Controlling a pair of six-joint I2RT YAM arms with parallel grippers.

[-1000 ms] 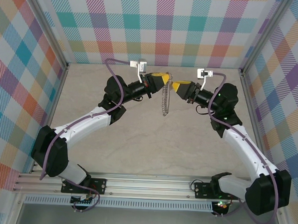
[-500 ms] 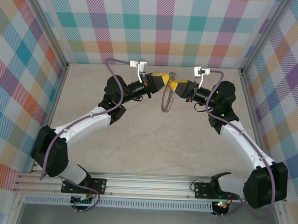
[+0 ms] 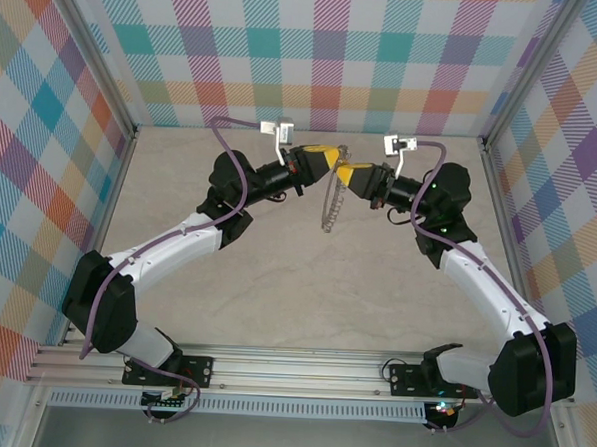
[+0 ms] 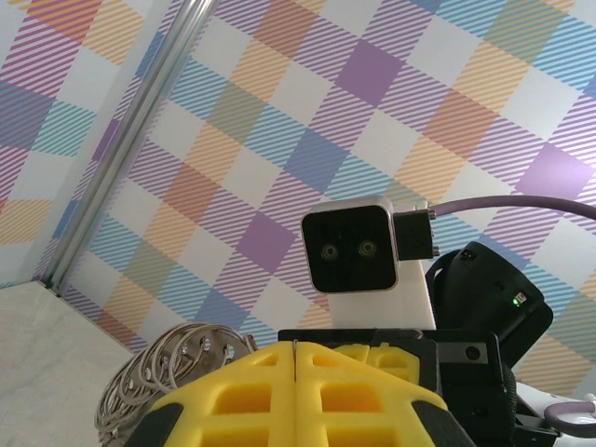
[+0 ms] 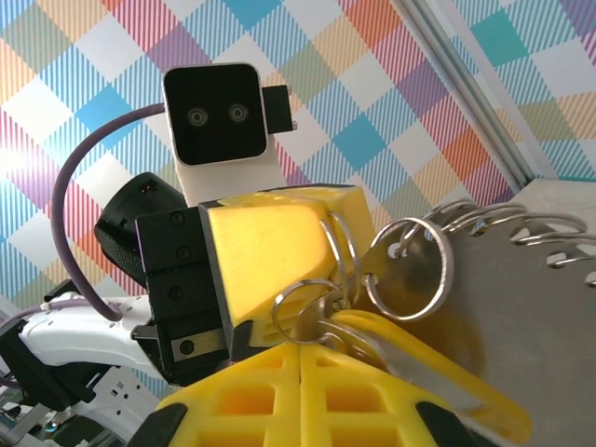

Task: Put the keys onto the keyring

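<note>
In the top view my left gripper [image 3: 329,156] and right gripper [image 3: 347,172] meet tip to tip above the back of the table, and the silver keyring [image 3: 330,200] hangs limp below them. In the left wrist view the left gripper [image 4: 296,352] is shut on a thin metal edge of the keyring [image 4: 168,365], whose loops bunch at its left. In the right wrist view the right gripper [image 5: 300,352] is shut on the yellow-headed key [image 5: 411,350]. A small split ring [image 5: 312,305] on the key touches the keyring's loops [image 5: 410,270] beside the left gripper's yellow finger [image 5: 270,247].
Checked walls [image 3: 327,55] enclose the beige table [image 3: 305,284] on three sides. An aluminium rail [image 3: 301,369] with both arm bases runs along the near edge. Each wrist camera [image 4: 349,250] faces the other at close range.
My right gripper has moved left until it meets the left gripper's tip. The hanging keyring has swung slightly. The left arm has stayed in place.
</note>
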